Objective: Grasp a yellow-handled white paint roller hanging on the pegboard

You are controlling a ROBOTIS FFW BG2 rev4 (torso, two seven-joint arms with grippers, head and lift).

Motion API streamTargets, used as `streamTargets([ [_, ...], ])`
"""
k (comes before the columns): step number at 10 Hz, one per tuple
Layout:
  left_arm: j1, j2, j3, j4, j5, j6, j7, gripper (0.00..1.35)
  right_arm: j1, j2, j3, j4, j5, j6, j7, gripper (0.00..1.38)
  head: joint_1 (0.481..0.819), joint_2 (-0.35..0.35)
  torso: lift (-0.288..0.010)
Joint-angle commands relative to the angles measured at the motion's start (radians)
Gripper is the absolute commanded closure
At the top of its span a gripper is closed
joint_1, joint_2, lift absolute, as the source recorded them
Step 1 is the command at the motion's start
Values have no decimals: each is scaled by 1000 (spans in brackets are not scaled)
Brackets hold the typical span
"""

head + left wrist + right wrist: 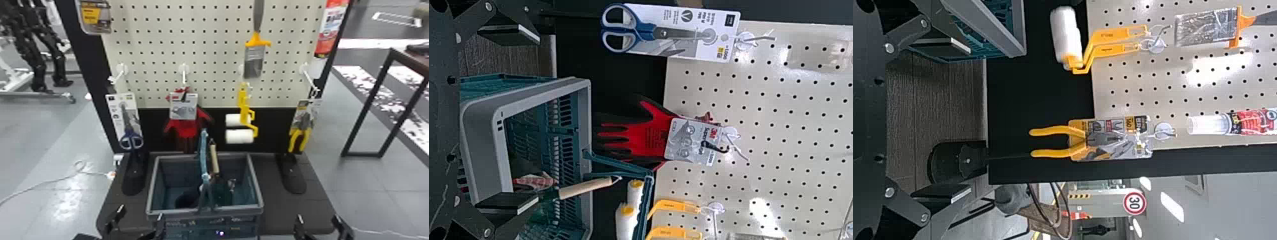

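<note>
Well ahead of and above both grippers, the paint roller (243, 102) hangs by its yellow handle from a hook on the pegboard (207, 48), its white sleeve low against the black panel under the board. A second roller (239, 136) seems to share the hook, its sleeve just under the first. Neither gripper touches them. The right gripper (963, 119) is low at the near edge of the black table (287, 207), with its two flat fingers spread wide and nothing between them; the roller is up and inward from it, toward the other arm, and the yellow pliers (300, 134) hang more nearly straight ahead. The left gripper (529, 119) is at the same near edge, with its fingers likewise spread and empty; the roller lies farther from it, up and across toward the right arm. Between the two grippers stands a grey-rimmed teal basket (178, 210) with its handles raised and a wooden-handled tool (584, 187) inside. Straight beyond the left gripper hang the red gloves (188, 123), with the scissors (127, 127) on its outer side. A paintbrush (254, 60) hangs just above the roller's hook.
</note>
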Motion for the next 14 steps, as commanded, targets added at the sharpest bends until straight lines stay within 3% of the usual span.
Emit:
streamTargets([
  [1,-2,0,-2,1,1,2,-1,188,0,-1,0,1,0,0,2,318,549,0,-100],
  [9,-6,5,-8,7,14,7,-6,188,-9,-11,0,-30,1,26,11,309,549,0,-100],
  [14,-10,8,-11,7,15,13,-6,188,-149,-28,0,-48,-6,160,134,309,549,0,-100],
])
